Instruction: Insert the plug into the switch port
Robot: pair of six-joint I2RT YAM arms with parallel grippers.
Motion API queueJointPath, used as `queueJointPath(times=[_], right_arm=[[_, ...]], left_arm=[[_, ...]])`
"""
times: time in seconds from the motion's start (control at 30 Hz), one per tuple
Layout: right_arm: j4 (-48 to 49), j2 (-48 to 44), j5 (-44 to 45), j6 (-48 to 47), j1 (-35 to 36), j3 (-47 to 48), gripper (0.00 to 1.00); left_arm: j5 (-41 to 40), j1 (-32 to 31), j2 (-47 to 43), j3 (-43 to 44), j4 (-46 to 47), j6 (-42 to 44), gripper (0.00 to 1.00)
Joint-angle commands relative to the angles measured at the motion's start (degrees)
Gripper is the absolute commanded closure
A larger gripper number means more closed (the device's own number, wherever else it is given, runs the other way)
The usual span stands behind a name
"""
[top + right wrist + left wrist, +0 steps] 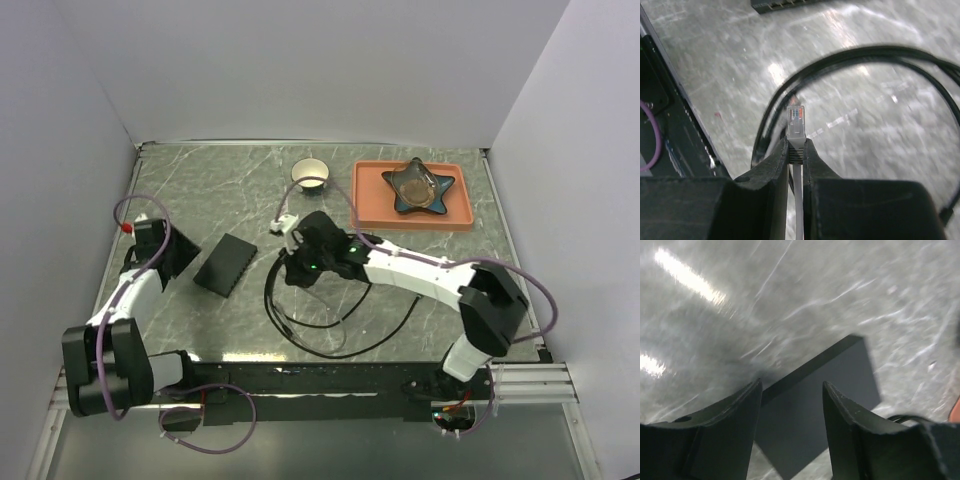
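The black switch (225, 263) lies flat left of centre. In the right wrist view its port side (790, 4) shows at the top edge. My right gripper (796, 144) is shut on the grey boot of a cable. The clear plug (796, 120) sticks out past the fingertips, above the table and well short of the ports. In the top view this gripper (292, 268) is just right of the switch. My left gripper (791, 385) is open and empty, with the switch (820, 395) seen between its fingers. In the top view it (178, 255) hovers at the switch's left side.
A black cable (320, 325) lies coiled on the marble table (420, 310) near the right gripper, and loops through the right wrist view (865, 55). A white cup (311, 174) and an orange tray (370, 205) holding a star-shaped dish (420, 187) stand at the back.
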Motion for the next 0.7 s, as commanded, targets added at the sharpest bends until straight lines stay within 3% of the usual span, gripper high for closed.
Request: queueJointPath(times=[0.0,0.33,0.67], right_arm=[[-0.4,5.4,1.1,-1.4,2.7,7.3,1.0],[-3.5,20.0,0.5,-3.8,5.9,19.6,1.0],[-5.4,27.0,-0.1,-3.7,7.3,26.9,1.0]], left_arm=[[8.9,2.1,2.5,-2.2,6.9,0.9,0.42],[8.8,2.1,9.3,-2.1,13.2,5.7,0.44],[13.1,2.1,16.6,-1.1,18.4,8.2,0.46]])
